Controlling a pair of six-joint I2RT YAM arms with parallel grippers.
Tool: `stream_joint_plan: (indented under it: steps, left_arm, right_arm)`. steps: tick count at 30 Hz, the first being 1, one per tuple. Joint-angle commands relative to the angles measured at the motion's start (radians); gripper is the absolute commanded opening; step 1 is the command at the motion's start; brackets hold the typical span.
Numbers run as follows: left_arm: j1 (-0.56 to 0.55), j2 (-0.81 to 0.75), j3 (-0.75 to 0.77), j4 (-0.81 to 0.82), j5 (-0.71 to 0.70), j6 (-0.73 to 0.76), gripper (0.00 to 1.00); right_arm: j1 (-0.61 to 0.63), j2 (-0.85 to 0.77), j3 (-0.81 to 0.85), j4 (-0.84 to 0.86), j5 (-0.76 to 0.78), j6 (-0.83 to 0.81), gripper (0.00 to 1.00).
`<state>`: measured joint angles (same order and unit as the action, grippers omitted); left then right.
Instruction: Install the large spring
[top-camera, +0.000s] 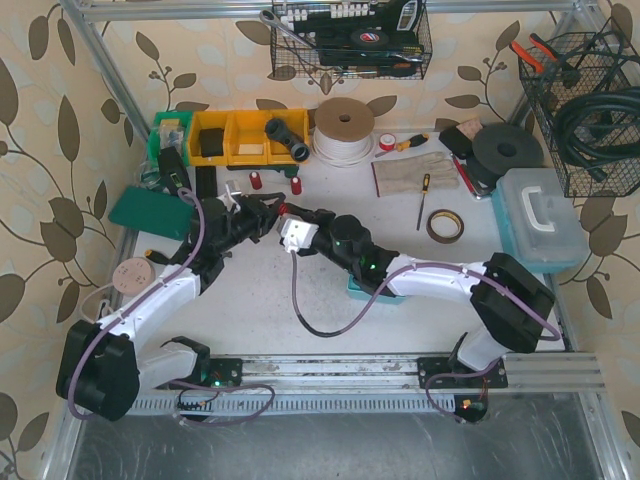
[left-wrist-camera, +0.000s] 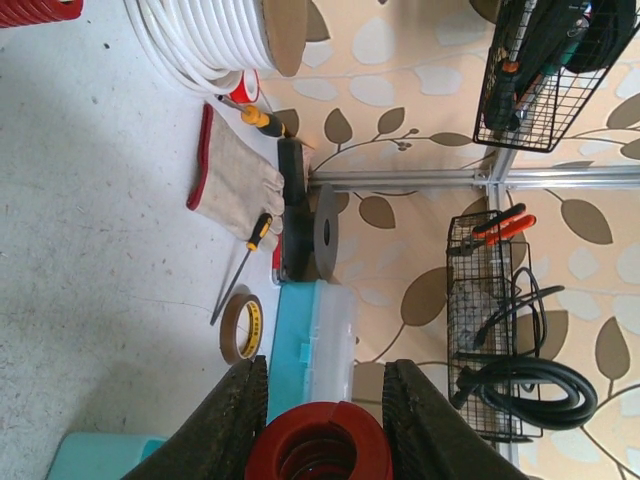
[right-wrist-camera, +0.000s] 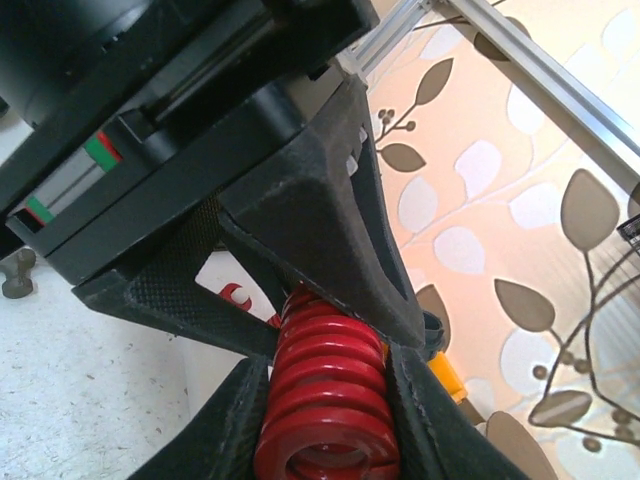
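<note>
Three yellow plastic bins, two black wire baskets, two yellow-handled screwdrivers, two small red cylinders and one large red coil spring are counted.

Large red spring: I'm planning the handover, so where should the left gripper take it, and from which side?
Probably the coils of the large red spring that stick out past the right gripper, which clamps its other end. Pinch across the round sides, with the left gripper coming from the side, across the spring's axis.

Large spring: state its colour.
Red. The large spring shows best in the right wrist view.
</note>
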<state>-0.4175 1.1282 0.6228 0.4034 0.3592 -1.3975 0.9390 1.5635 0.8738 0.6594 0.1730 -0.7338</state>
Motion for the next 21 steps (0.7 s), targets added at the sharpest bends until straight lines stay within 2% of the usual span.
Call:
stream_joint_plan:
  steps: [1, 2, 3, 4, 5, 10, 12, 16, 17, 18, 21]
  left_arm:
    - [0.008, -0.003, 0.003, 0.042, -0.002, 0.003, 0.00]
    - [0.008, -0.003, 0.006, 0.039, -0.003, 0.005, 0.00]
    - [0.009, -0.004, 0.008, 0.033, -0.008, 0.013, 0.00]
    - [0.009, -0.007, 0.015, 0.022, -0.013, 0.026, 0.00]
    - [0.009, -0.009, 0.023, 0.009, -0.021, 0.047, 0.00]
    - [0.009, -0.005, 0.107, -0.114, -0.117, 0.293, 0.00]
    - [0.009, 0.005, 0.130, -0.145, -0.164, 0.402, 0.00]
    - [0.000, 0.050, 0.160, -0.108, -0.236, 0.653, 0.00]
    - [-0.009, 0.071, 0.175, -0.105, -0.248, 0.727, 0.00]
    - [-0.024, 0.092, 0.186, -0.104, -0.266, 0.803, 0.00]
    - [-0.083, 0.153, 0.176, -0.030, -0.348, 1.005, 0.00]
  right_arm:
    - [0.007, 0.018, 0.049, 0.017, 0.015, 0.025, 0.03]
    - [0.006, 0.018, 0.055, -0.005, 0.020, 0.035, 0.15]
    - [0.006, 0.016, 0.059, -0.030, 0.026, 0.045, 0.41]
    - [0.007, 0.012, 0.062, -0.058, 0.033, 0.057, 0.59]
    - [0.006, 0.001, 0.062, -0.098, 0.047, 0.070, 0.67]
    - [-0.011, -0.074, 0.032, -0.354, 0.094, 0.165, 0.74]
    - [-0.011, -0.123, -0.011, -0.398, 0.132, 0.191, 0.76]
    - [-0.043, -0.259, -0.096, -0.478, 0.169, 0.285, 0.78]
    - [-0.063, -0.294, -0.101, -0.514, 0.160, 0.320, 0.92]
    - [-0.085, -0.328, -0.108, -0.545, 0.155, 0.355, 0.99]
    - [-0.190, -0.439, -0.162, -0.541, 0.089, 0.508, 1.00]
